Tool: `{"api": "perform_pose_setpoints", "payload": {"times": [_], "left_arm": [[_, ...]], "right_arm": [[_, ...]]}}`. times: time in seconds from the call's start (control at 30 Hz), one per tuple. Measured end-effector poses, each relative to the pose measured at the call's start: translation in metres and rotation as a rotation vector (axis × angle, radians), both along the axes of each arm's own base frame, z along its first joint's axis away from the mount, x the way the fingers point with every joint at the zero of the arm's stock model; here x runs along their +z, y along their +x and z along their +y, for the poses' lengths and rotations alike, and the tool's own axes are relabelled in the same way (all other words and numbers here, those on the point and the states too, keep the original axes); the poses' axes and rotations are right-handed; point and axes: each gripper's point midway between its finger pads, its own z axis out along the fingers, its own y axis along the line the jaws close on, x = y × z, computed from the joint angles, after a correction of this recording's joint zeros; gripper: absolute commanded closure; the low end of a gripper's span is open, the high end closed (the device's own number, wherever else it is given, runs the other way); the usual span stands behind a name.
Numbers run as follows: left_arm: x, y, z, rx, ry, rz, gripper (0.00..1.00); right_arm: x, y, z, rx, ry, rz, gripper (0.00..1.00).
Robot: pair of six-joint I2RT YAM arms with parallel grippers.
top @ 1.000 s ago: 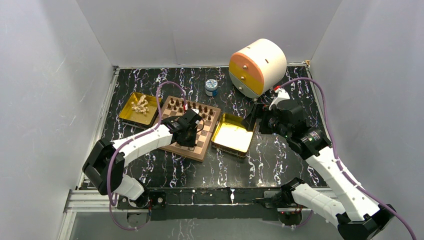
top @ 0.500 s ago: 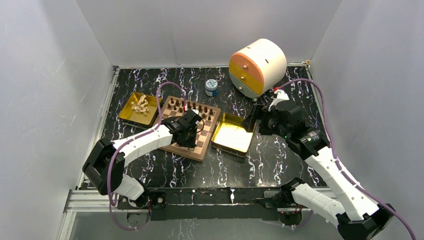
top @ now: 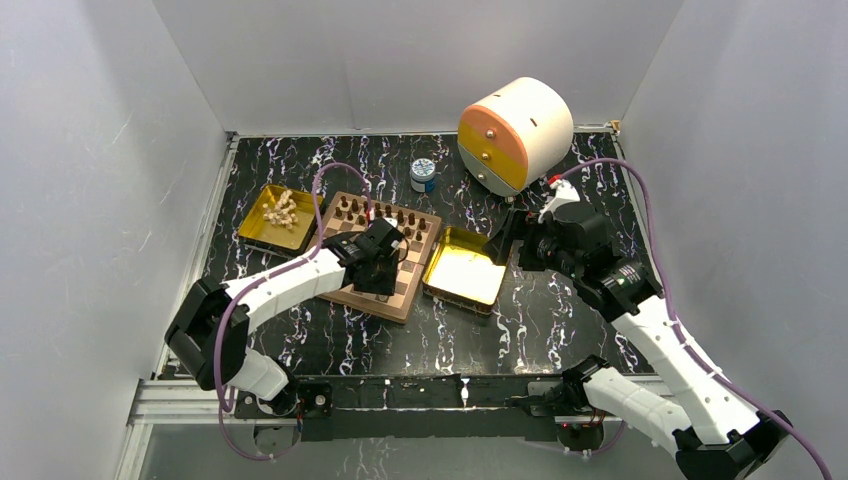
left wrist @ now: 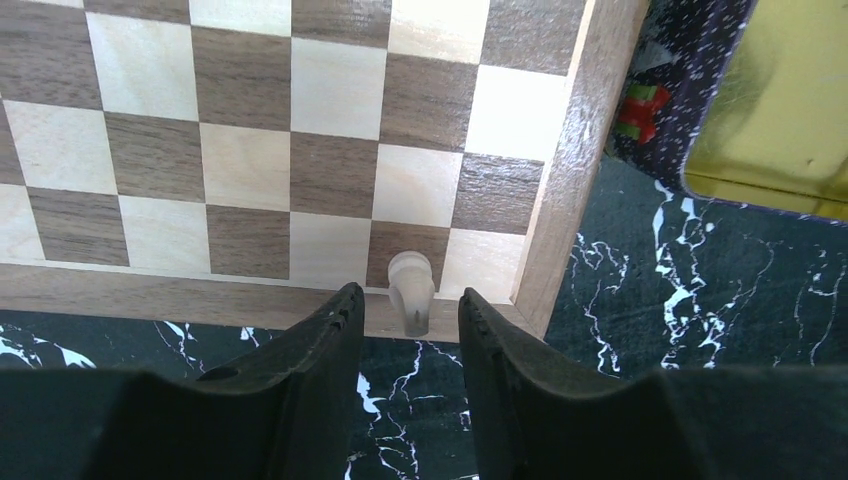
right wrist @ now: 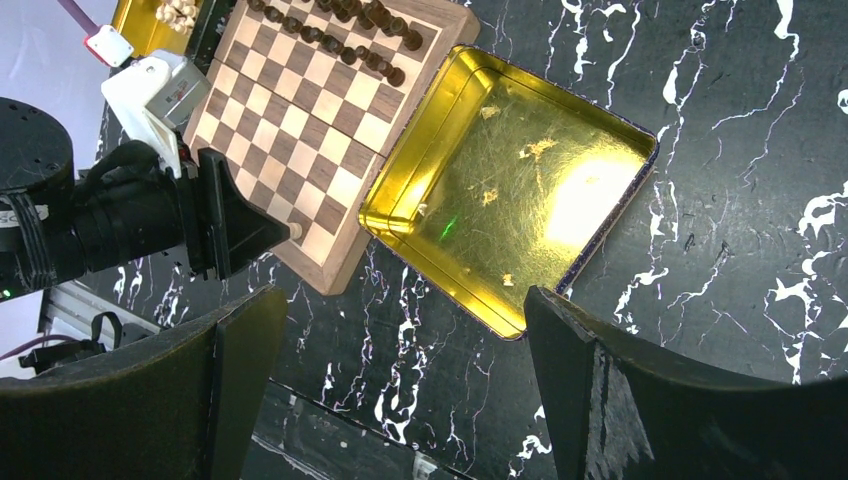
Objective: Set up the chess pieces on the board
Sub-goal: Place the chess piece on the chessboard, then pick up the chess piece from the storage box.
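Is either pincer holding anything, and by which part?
Nothing is held. The left pincer stands open astride a pale wooden chess piece, clear of it both sides; the right pincer is open, empty.

- A square checkered wooden chessboard [top: 418,262] lies mid-table.
- Just left of it, a shiny gold rectangular tray [top: 262,232] holds heaped pale tan chessmen [top: 283,209].
- A second gold tray [top: 465,270] lies just right.
- Dark brown chessmen [top: 385,213] stand along the board's far rows.
- One pale wooden chessman [left wrist: 410,282] stands in the near row, one square from the right corner.
- Behind the board is a small round jar [top: 423,175], with a drum-shaped drawer unit [top: 515,135] to its right.
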Motion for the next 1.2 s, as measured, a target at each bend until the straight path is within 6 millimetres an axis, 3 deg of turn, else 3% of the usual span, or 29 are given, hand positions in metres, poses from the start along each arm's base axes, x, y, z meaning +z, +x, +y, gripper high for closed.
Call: {"api": "perform_pose_setpoints", "payload": {"times": [0.13, 0.33, 0.47, 0.6, 0.73, 0.9, 1.07, 1.2], "left_arm": [[0.012, 0.008, -0.005, 0.006, -0.012, -0.025, 0.61], [0.055, 0.039, -0.018, 0.029, -0.064, -0.130, 0.63], [0.077, 0.066, -0.005, 0.081, -0.075, -0.175, 0.64], [0.083, 0.098, 0.035, 0.187, -0.057, -0.191, 0.65], [0.080, 0.126, 0.099, 0.348, -0.022, -0.190, 0.69], [0.071, 0.148, 0.162, 0.501, 0.028, -0.191, 0.73], [0.058, 0.171, 0.203, 0.591, 0.068, -0.195, 0.76], [0.046, 0.194, 0.221, 0.621, 0.086, -0.190, 0.78]], "right_arm": [[-0.001, -0.001, -0.001, 0.000, 0.001, 0.000, 0.01], [-0.002, -0.002, -0.001, 0.002, 0.001, 0.001, 0.01], [-0.002, -0.002, 0.000, 0.006, 0.002, 0.001, 0.01], [-0.001, -0.003, 0.000, 0.008, 0.003, -0.004, 0.01], [0.000, -0.003, 0.000, 0.012, 0.008, -0.010, 0.01], [0.001, -0.005, 0.003, 0.030, 0.017, -0.005, 0.01], [0.000, -0.006, 0.005, 0.042, 0.018, -0.002, 0.01], [0.000, -0.006, 0.004, 0.042, 0.017, -0.001, 0.01]]}}
